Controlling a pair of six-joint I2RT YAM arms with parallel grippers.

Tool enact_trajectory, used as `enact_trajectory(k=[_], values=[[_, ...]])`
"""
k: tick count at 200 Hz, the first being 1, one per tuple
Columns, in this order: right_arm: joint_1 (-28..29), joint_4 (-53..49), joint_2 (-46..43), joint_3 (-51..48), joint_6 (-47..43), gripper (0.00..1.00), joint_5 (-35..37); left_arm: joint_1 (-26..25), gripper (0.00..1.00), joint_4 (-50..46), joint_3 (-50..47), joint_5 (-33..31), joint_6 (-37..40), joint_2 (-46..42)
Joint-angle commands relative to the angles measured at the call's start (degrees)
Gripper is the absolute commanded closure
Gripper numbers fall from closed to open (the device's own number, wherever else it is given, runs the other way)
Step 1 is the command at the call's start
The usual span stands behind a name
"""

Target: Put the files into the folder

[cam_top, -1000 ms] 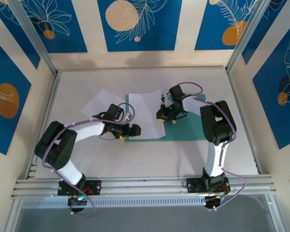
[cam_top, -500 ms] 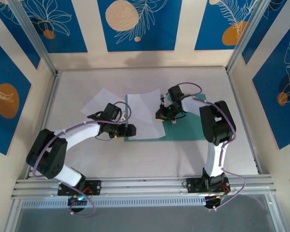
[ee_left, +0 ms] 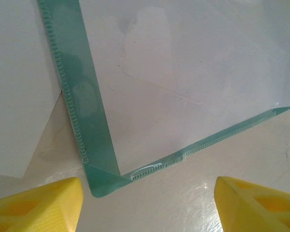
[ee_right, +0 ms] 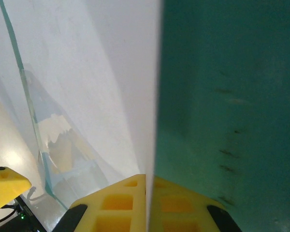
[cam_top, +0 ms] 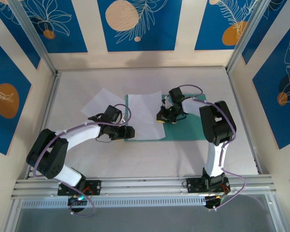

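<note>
Yellow-fingered left claw (ee_left: 147,193) spread wide, empty, poised just short of near corner of thin teal-green plastic folder (ee_left: 89,101). Right claw (ee_right: 147,198) clamped on edge of white paper sheet (ee_left: 193,72) lying on folder. Second white paper sheet (cam_top: 99,100) beyond left claw, off folder, on table (cam_top: 87,154). Judged half done: second sheet not yet in.
</note>
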Motion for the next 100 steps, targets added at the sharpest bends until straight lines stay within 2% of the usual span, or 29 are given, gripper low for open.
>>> enact_trajectory(k=[1, 42, 100], values=[[-0.4, -0.9, -2.8, -0.8, 0.1, 0.95, -0.2, -0.5, 0.31, -0.9, 0.0, -0.4, 0.4, 0.9], [0.7, -0.5, -2.6, -1.2, 0.2, 0.95, -0.4, -0.5, 0.35, 0.6, -0.7, 0.5, -0.5, 1.2], [1.6, -0.6, -1.9, -0.7, 0.2, 0.95, -0.6, -0.5, 0.35, 1.3, -0.7, 0.4, -0.5, 2.0]])
